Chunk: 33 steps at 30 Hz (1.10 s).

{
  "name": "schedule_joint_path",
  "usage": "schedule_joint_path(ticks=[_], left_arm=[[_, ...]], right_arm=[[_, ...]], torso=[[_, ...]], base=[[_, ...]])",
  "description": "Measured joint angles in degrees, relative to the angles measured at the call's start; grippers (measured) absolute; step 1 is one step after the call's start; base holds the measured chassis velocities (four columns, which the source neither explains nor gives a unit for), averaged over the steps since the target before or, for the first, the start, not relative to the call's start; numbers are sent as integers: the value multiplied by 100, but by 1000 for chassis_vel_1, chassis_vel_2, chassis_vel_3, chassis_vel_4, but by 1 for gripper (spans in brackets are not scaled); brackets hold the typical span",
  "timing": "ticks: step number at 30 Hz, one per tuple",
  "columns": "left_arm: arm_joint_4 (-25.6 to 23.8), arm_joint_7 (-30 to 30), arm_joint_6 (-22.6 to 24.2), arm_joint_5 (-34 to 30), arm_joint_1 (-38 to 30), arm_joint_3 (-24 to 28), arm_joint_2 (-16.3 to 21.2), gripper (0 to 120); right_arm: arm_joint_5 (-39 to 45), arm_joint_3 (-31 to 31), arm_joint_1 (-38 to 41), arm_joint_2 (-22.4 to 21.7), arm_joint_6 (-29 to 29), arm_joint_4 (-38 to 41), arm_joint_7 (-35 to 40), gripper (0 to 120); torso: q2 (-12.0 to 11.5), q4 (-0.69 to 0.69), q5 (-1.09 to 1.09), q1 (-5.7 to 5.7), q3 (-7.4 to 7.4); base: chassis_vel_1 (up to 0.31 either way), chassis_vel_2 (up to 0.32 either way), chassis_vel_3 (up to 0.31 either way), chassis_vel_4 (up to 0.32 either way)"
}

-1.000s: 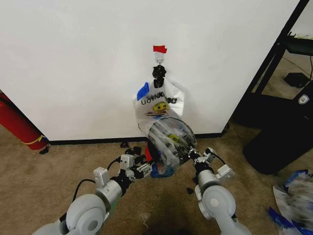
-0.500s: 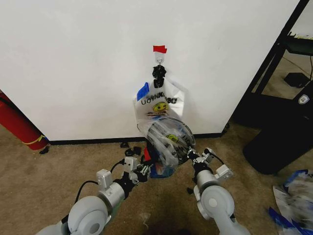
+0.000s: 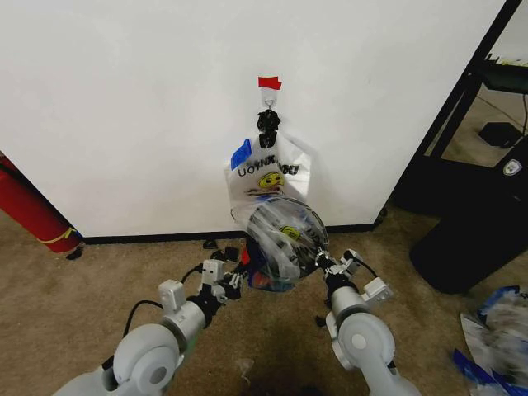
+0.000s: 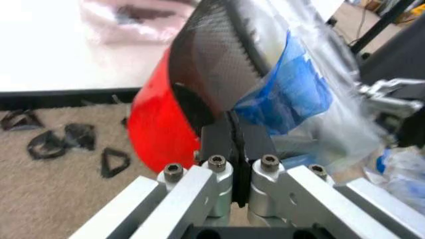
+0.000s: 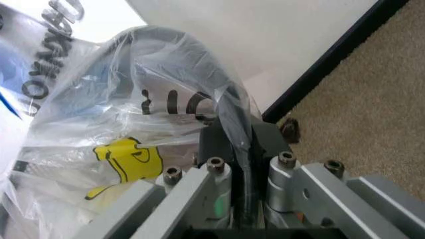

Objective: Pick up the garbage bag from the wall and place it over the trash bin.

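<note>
Nearest the robot, the two arms are seen reaching forward over the carpet; the left end effector (image 3: 228, 280) is held at the left side of the trash bin (image 3: 264, 266), the right end effector (image 3: 328, 265) at its right side; both lie about equally near. In the left wrist view the fingers (image 4: 219, 137) are pressed together on blue-edged film at the bin's dark mesh wall (image 4: 209, 59), just above the red base band; in the right wrist view the fingers (image 5: 216, 142) are pinched together on clear film. The garbage bag (image 3: 285, 235) is thus held at two opposite rim points and is stretched between them, draped across the mouth of the bin, which appears tipped toward the camera. The relation judged decisive: the held rim edges lie level with or just outside the bin lip, one on each side, the span running left to right; seating would call for both edges to be drawn down past the lip. Just behind, the white smiley shopping bag (image 3: 272, 169) hangs from the hook (image 3: 268, 97) on the wall (image 3: 124, 99).
</note>
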Motion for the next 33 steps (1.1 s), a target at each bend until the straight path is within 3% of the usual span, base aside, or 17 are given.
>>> schedule_joint_path(ticks=[4, 8, 16, 23, 33], left_arm=[[153, -7, -19, 30, 87, -43, 26, 0], [647, -61, -65, 249, 3, 178, -189, 0], [1110, -142, -241, 300, -187, 282, -474, 0], [1269, -253, -379, 356, -273, 322, -643, 0], [1065, -244, -226, 567, -127, 260, -507, 5]], right_arm=[[99, 11, 25, 2, 0, -2, 26, 1], [266, 2, 18, 26, -45, 140, 61, 1], [449, -4, -113, 10, -183, 287, 72, 1], [552, -50, -159, -45, -295, 339, 34, 1], [544, -38, -129, -61, -278, 274, 29, 1]], torso=[[0, 0, 0, 0, 0], [0, 0, -1, 0, 0], [0, 0, 0, 0, 0], [0, 0, -1, 0, 0], [0, 0, -1, 0, 0]], base=[[0, 0, 0, 0], [0, 0, 0, 0], [0, 0, 0, 0], [0, 0, 0, 0], [0, 0, 0, 0]])
